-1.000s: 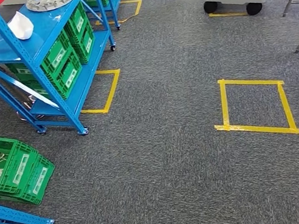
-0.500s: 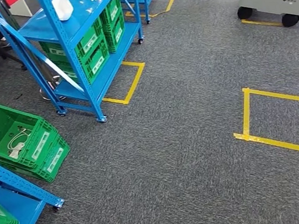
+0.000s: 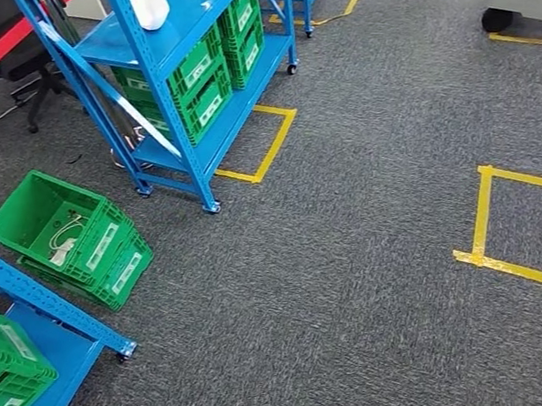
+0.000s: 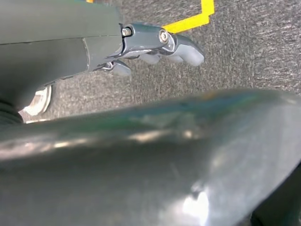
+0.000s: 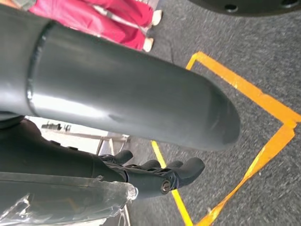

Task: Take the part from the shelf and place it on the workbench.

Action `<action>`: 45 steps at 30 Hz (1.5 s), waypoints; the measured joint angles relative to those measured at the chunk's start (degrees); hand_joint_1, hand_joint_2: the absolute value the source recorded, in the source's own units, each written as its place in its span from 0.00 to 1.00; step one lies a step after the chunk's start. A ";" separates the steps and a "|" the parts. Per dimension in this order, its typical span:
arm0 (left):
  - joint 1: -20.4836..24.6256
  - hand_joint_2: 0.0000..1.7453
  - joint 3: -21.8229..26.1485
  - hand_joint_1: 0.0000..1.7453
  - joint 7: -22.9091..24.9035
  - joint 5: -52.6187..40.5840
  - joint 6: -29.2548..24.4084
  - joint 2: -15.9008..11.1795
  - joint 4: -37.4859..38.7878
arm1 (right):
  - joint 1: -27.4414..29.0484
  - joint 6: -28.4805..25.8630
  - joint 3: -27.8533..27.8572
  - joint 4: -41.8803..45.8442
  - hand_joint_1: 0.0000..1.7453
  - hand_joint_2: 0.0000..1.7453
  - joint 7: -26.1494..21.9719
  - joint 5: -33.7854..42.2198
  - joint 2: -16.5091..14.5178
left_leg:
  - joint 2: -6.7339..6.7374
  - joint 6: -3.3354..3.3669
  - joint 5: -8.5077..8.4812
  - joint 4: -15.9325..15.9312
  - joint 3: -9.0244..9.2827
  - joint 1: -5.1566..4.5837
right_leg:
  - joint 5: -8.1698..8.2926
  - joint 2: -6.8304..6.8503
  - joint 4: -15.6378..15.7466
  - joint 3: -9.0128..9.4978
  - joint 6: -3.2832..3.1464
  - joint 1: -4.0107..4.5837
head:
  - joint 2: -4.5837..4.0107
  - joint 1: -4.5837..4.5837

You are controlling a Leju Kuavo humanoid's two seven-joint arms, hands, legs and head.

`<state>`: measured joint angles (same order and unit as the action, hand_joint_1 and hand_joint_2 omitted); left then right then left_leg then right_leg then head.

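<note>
Left hand [image 4: 151, 44] slack, empty; right hand [image 5: 156, 176] grip untellable (plastic [image 5: 71, 202] alongside). Shelf [image 3: 176, 35] well ahead of hands: walk steadily.

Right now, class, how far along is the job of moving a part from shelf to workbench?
A white part lies on the blue shelf, ahead across the carpet. The left hand hangs holding nothing. That fits an approach to fetch it, or a turn away after delivering another part.
</note>
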<state>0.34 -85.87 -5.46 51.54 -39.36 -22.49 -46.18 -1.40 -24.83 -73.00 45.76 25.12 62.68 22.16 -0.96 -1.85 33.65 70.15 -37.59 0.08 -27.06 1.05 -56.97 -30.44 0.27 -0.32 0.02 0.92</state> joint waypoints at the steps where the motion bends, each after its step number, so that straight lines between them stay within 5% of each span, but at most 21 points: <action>1: -0.03 0.00 -0.03 0.00 0.00 0.00 0.00 0.02 0.00 | 0.00 0.00 0.00 -0.01 0.00 0.00 -0.01 0.01 0.00 | 0.14 -0.05 0.42 2.25 -1.19 0.01 | -0.03 0.54 0.00 -0.09 -0.02 0.02 | 0.00 0.01; 3: -0.13 0.00 -0.09 0.00 0.00 0.00 0.00 0.01 0.00 | -0.03 0.04 0.00 -0.04 0.00 0.00 -0.01 0.01 -0.01 | 0.42 -0.05 -1.92 0.16 -0.23 0.03 | -0.07 1.56 0.00 -0.18 0.04 0.01 | 0.00 0.01; 6: 0.14 0.00 -0.16 0.00 0.00 0.00 -0.02 -0.01 -0.01 | -0.14 0.22 0.05 -0.15 0.00 0.00 -0.01 0.01 -0.06 | 3.57 0.22 -6.71 -11.46 5.89 -0.01 | -0.41 2.87 -0.18 0.13 0.63 0.39 | 0.00 0.07; 8: 0.39 0.00 -0.17 0.00 -0.02 -0.02 -0.02 0.01 -0.04 | -0.27 0.37 0.10 -0.27 0.00 0.00 -0.01 0.01 -0.09 | 4.40 0.71 -7.18 -14.36 7.28 -0.09 | -0.70 3.75 -0.25 0.38 1.27 0.70 | 0.00 0.07; 10: 0.35 0.00 -0.22 0.00 -0.04 -0.02 -0.02 0.02 -0.07 | -0.52 0.49 0.13 -0.32 0.00 0.00 -0.01 0.01 -0.14 | 3.20 1.44 -7.31 -14.37 7.13 -0.06 | -0.95 4.34 -0.27 0.76 1.87 0.56 | 0.00 0.04; 12: 0.30 0.00 -0.29 0.00 -0.04 -0.01 -0.02 -0.01 -0.07 | -0.65 0.51 0.16 -0.33 0.00 0.00 -0.04 -0.01 -0.16 | 2.23 2.10 -7.59 -14.51 7.19 0.17 | -2.66 2.59 -2.81 -0.28 2.54 0.32 | 0.00 -0.18; 15: 0.49 0.00 -0.43 0.00 -0.04 -0.02 -0.02 -0.04 -0.07 | -0.47 0.57 0.16 -0.53 0.00 0.00 -0.09 -0.03 -0.19 | 0.57 2.55 -7.74 -14.54 7.11 0.30 | -7.72 -0.46 -14.11 -5.95 3.13 0.14 | 0.00 -0.49; 17: 0.52 0.00 -0.59 0.00 -0.04 -0.03 -0.01 0.01 -0.07 | -0.38 0.68 0.15 -0.70 0.00 0.00 -0.08 -0.08 -0.23 | -0.69 2.58 -7.74 -14.53 7.12 0.28 | -7.65 -0.81 -17.27 -8.04 3.11 0.15 | 0.00 -0.52; 20: 0.53 0.00 -0.75 0.00 -0.04 -0.04 0.01 0.12 -0.07 | -0.47 0.80 0.16 -0.87 0.00 0.00 -0.08 -0.22 -0.28 | -2.49 2.40 -7.75 -14.51 7.31 0.27 | -1.87 -2.28 -7.17 -3.83 2.64 0.08 | 0.00 -0.53; 22: 0.62 0.00 -0.78 0.00 -0.04 -0.07 0.07 0.12 -0.07 | -0.63 0.89 0.19 -0.99 0.00 0.00 -0.09 -0.36 -0.28 | -3.50 1.87 -7.74 -14.41 7.15 0.18 | -0.05 -3.64 -1.46 -1.11 2.21 0.03 | 0.00 -0.48; 25: 0.54 0.00 -0.83 0.00 -0.04 -0.13 0.19 0.08 -0.07 | -0.80 1.09 0.39 -1.13 0.00 0.00 -0.09 -0.52 -0.36 | -4.51 0.70 -7.93 -14.33 6.59 0.42 | 0.15 -2.96 -0.56 -0.54 1.18 0.20 | 0.00 -0.44; 27: 0.53 0.00 -0.87 0.00 -0.04 -0.13 0.18 0.05 -0.07 | -0.85 1.18 0.58 -1.19 0.00 0.00 -0.08 -0.60 -0.48 | -3.14 0.13 -6.58 -12.48 5.62 0.41 | 0.49 -1.97 -0.13 -0.43 0.34 0.10 | 0.00 -0.26; 29: 0.67 0.00 -0.90 0.00 -0.04 -0.13 0.17 0.03 -0.07 | -0.82 1.20 0.67 -1.26 0.00 0.00 -0.09 -0.63 -0.54 | -0.88 -0.20 -3.49 -7.44 3.15 0.31 | 0.60 -1.05 0.11 -0.41 -0.13 0.08 | 0.00 0.00; 31: 0.78 0.00 -0.90 0.00 -0.04 -0.13 0.18 0.05 -0.07 | -0.71 1.20 0.72 -1.34 0.00 0.00 -0.09 -0.64 -0.55 | -0.03 -0.46 -0.59 -0.98 -0.08 0.35 | 0.53 -0.19 0.12 -0.51 -0.28 0.14 | 0.00 0.05; 33: 0.72 0.00 -0.91 0.00 -0.03 -0.11 0.19 0.10 -0.07 | -0.65 1.20 0.81 -1.42 0.00 0.00 -0.09 -0.65 -0.57 | 0.18 -0.65 -0.16 2.31 -1.74 0.41 | 0.48 0.75 0.12 -0.54 -0.32 0.17 | 0.00 0.06; 34: 0.66 0.00 -0.93 0.00 -0.01 -0.05 0.20 0.09 -0.07 | -0.65 1.20 0.89 -1.46 0.00 0.00 -0.09 -0.68 -0.66 | 0.29 -0.71 -1.38 1.16 -1.17 0.44 | 0.45 1.24 0.11 -0.52 -0.27 0.15 | 0.00 0.05; 37: 0.80 0.00 -0.97 0.00 0.04 0.21 0.22 -0.03 -0.06 | -0.93 1.27 1.23 -1.54 0.00 0.00 -0.08 -1.07 -1.22 | 2.69 -0.61 -6.66 -10.18 4.89 0.45 | 0.19 2.54 -0.09 -0.33 0.31 0.33 | 0.00 0.13; 39: 1.11 0.00 -0.96 0.00 0.12 0.32 0.37 -0.03 -0.06 | -1.46 2.00 1.36 -1.64 0.00 0.00 -0.08 -1.62 -1.55 | 3.77 -0.05 -7.65 -14.17 6.84 0.36 | -0.06 3.28 -0.26 -0.29 1.00 0.66 | 0.00 0.11; 41: 1.24 0.00 -0.96 0.00 0.44 0.43 0.71 -0.01 -0.06 | -2.35 3.25 1.40 -1.87 0.00 0.00 -0.09 -2.07 -1.82 | 2.80 0.78 -7.81 -14.46 6.64 0.28 | -0.14 4.03 -0.16 -0.12 1.65 0.62 | 0.00 0.05; 43: 1.31 0.00 -0.97 0.00 0.75 0.51 0.97 0.02 -0.05 | -3.15 4.06 1.47 -2.16 0.00 0.00 -0.09 -2.28 -2.04 | 1.95 1.50 -8.13 -14.59 6.61 0.41 | -1.24 2.85 -1.65 -0.74 2.37 0.35 | 0.00 -0.12; 45: 1.54 0.00 -0.97 0.00 0.87 0.50 1.17 0.02 -0.04 | -3.48 4.66 1.53 -2.65 0.00 0.00 -0.10 -2.50 -2.20 | 1.04 1.99 -8.33 -14.65 6.58 0.59 | -4.51 0.41 -7.77 -3.65 2.94 0.16 | 0.00 -0.35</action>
<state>1.88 -86.83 -4.59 52.04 -38.19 -22.47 -46.23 -4.88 -20.17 -71.47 43.11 25.03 60.18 19.96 0.08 0.14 25.33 55.49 -31.01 0.67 -31.57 1.46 -64.75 -34.10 3.20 -0.16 0.02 0.57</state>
